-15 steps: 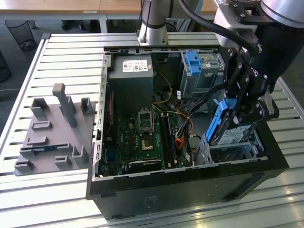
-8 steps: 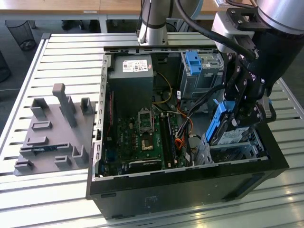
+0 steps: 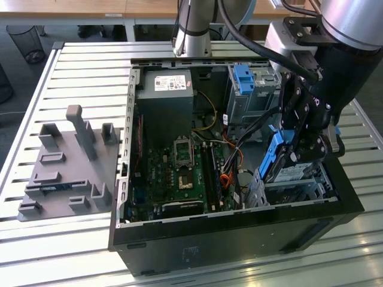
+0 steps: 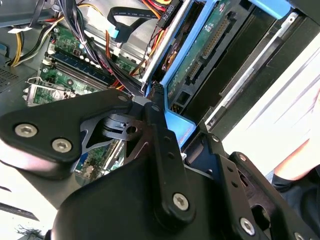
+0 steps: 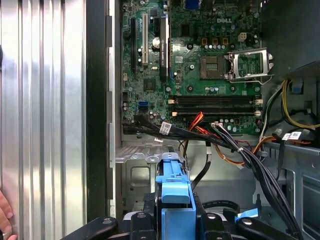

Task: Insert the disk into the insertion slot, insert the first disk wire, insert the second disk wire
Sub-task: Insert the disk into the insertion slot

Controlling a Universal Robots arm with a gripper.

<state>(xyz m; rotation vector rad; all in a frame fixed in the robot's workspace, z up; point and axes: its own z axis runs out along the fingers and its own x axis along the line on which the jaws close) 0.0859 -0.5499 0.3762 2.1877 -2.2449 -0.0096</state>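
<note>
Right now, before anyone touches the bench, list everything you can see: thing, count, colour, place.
table: one, silver slats, under everything
case: one, black, open, on the table
motherboard: one, green, inside the case
power supply: one, grey, beside the motherboard
wires: one bundle, black, orange and yellow, inside the case
tall bay: one, grey with blue tab, exterior view's right
slot: one, grey, under the disk
disk: one, silver in blue caddy, tilted over the slot
fixture plate: one, grey, exterior view's left
bin: one, black, beyond the table
hand: one, at the table's edge
arm: one, grey, over the case
jaws: one pair, black, shut on the disk
</note>
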